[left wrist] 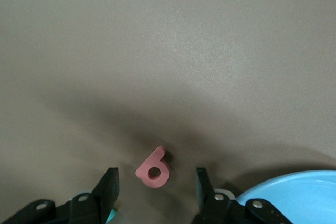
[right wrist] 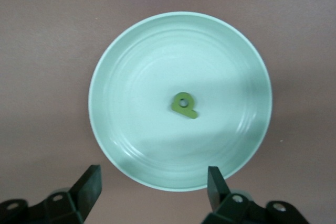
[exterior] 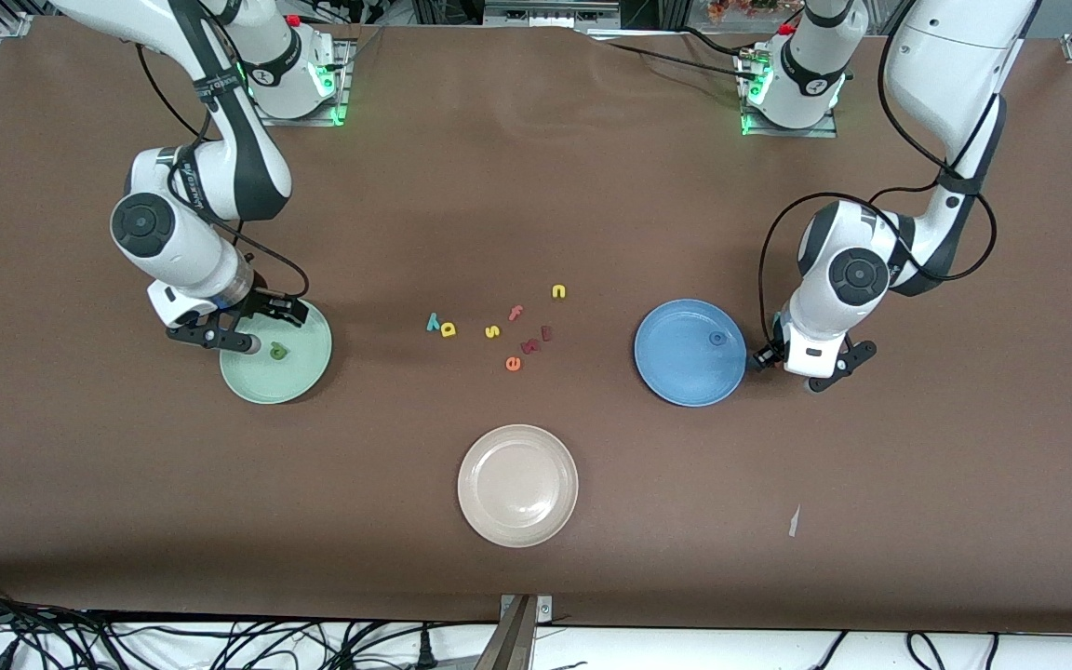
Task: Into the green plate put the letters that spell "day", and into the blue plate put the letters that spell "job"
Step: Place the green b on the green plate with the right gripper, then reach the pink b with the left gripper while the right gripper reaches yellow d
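Note:
The green plate [exterior: 308, 368] [right wrist: 131, 150] holds a dark green rounded letter [exterior: 278, 351] [right wrist: 184, 106]. My right gripper [exterior: 238, 328] [right wrist: 152, 187] hangs open over that plate's rim, nothing in it. The blue plate [exterior: 676, 372] [left wrist: 299, 192] holds a blue ring o [exterior: 716, 339]. Beside it, my left gripper [exterior: 810, 368] [left wrist: 156, 190] is low over the table and open. A salmon-red b [left wrist: 154, 169] lies flat between its fingers [left wrist: 107, 190], touching neither. A teal y [exterior: 432, 322] and a yellow rounded letter [exterior: 448, 328] lie mid-table.
More letters lie mid-table: a yellow s [exterior: 491, 331], a salmon f [exterior: 515, 313], a yellow u/n shape [exterior: 558, 291], two dark red ones [exterior: 546, 332], an orange e [exterior: 513, 363]. A beige plate [exterior: 517, 521] sits nearer the camera.

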Controlling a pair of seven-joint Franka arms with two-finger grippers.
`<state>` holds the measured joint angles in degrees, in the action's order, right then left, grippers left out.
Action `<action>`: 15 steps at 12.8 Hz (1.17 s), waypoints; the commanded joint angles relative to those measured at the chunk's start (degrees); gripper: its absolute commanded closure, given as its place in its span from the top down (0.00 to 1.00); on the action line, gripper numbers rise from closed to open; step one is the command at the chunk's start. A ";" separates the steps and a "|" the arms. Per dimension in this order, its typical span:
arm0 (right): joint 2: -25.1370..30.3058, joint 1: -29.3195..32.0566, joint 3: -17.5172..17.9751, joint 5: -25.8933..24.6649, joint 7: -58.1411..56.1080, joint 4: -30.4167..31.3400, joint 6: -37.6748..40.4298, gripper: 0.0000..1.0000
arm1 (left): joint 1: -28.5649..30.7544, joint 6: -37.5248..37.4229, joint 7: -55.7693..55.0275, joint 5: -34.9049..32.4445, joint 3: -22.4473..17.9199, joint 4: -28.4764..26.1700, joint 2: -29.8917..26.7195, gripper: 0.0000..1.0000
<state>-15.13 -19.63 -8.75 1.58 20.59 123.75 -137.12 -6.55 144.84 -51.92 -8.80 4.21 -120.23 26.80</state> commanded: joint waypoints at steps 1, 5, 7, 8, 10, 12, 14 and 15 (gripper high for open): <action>-4.80 -4.96 0.14 0.61 8.55 -5.69 -0.34 0.91 | 0.13 1.05 0.95 -1.57 0.01 -0.10 0.44 0.67; -12.54 -13.75 0.14 2.37 25.95 -11.76 -3.49 0.91 | 0.57 3.25 1.12 -1.57 0.01 -0.71 1.32 0.63; -13.78 -17.53 0.14 2.37 30.81 -12.39 -3.76 0.91 | 0.57 3.25 1.21 -2.01 0.01 -0.97 1.50 0.61; -13.87 -18.24 0.14 2.46 31.78 -12.39 -3.76 0.91 | 0.83 3.25 1.12 -3.75 0.01 -1.32 1.50 0.61; -14.92 -19.30 0.14 2.46 35.81 -12.48 -5.07 0.91 | 1.27 3.25 1.04 -4.12 0.10 -1.77 1.24 0.61; -16.85 -21.58 0.14 2.46 44.23 -14.84 -5.26 0.90 | 1.27 3.17 0.16 -4.03 0.10 -1.77 1.06 0.59; -18.43 -22.21 0.05 2.37 51.36 -16.95 -5.17 0.90 | 1.18 3.16 -0.19 -3.95 0.10 -1.59 1.06 0.45; -18.88 -22.47 0.05 2.37 53.66 -17.57 -5.17 0.90 | 1.18 3.16 -0.89 -3.95 0.10 -1.50 1.15 0.33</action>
<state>-31.50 -41.18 -8.03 3.30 69.56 109.40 -142.39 -5.78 147.68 -51.43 -11.24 4.15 -121.34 28.36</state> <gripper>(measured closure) 0.101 0.542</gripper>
